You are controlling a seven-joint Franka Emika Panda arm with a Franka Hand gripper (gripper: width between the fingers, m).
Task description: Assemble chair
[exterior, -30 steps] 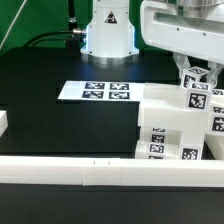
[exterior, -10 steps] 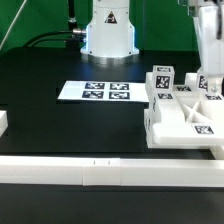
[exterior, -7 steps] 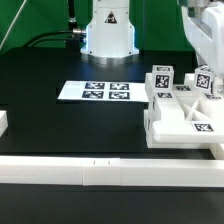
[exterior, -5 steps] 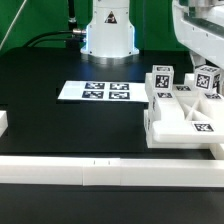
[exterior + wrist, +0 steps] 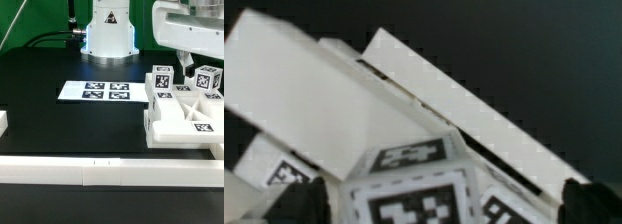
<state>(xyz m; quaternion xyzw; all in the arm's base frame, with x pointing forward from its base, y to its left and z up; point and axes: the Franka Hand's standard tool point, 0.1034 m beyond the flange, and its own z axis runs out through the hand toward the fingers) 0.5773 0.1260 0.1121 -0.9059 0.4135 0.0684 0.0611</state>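
Note:
The chair (image 5: 185, 120) lies on the black table at the exterior view's right, a chunky white block of joined parts. Two tagged cubes (image 5: 162, 78) (image 5: 208, 80) stick up from its far side. My gripper (image 5: 190, 62) is around the right one, open and holding nothing. In the wrist view the chair's slanted white frames (image 5: 349, 95) fill the picture. A tagged cube (image 5: 416, 195) lies between my dark fingertips (image 5: 589, 200), apart from both.
The marker board (image 5: 95, 91) lies flat left of the chair. A long low white rail (image 5: 100, 172) runs along the table's near edge, with a short white piece (image 5: 3, 123) at the far left. The arm's base (image 5: 108, 35) stands behind.
The gripper has opened and let go of the chair's right cube. The chair stays where it was set down.

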